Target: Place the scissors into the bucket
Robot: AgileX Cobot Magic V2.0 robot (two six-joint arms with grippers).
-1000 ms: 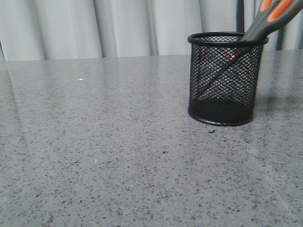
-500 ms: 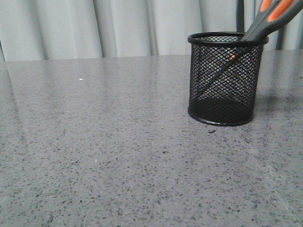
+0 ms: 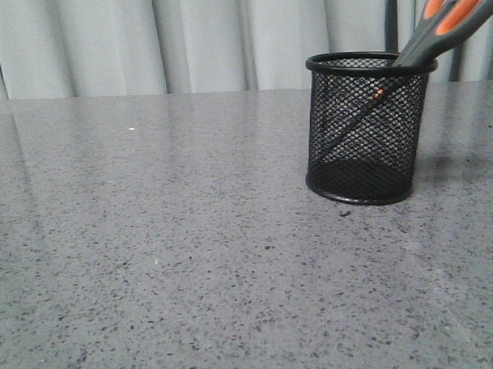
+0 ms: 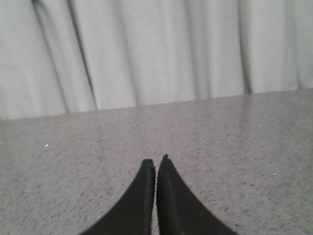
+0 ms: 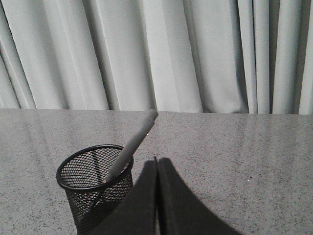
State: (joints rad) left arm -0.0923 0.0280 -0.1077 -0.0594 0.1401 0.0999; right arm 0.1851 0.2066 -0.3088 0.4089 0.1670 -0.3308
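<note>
Left fingers [image 4: 146, 196]: two dark tapered pads pressed together, only a hairline seam between them, nothing held. The left gripper [image 4: 155, 164] points out level and low over the speckled grey table [image 4: 234, 142], toward the pale curtain [image 4: 161, 49] behind it. No object lies near its tips in the left wrist view.

Right fingers [image 5: 171, 196]: same condition, closed flat against each other with a thin dark line between, empty. The right gripper [image 5: 156, 160] is also aimed out across the table toward the curtain, roughly level, raised a little above the surface. The bucket [image 5: 95, 183] stands just beside its tips in the right wrist view, apart from the fingers, not touching.

Neither arm shows in the front view.

Bucket [image 3: 368, 128]: upright on the table, on the robot's right side, toward the far part of the table.

Scissors [image 3: 447, 19]: inside the bucket, blades down. Through the mesh the blades run diagonally to the base. The handles lean on the rim and stick out up and to the robot's right, orange lining visible. From the right wrist view the handle [image 5: 133, 143] appears as a grey bar rising tilted out of the bucket.
</note>
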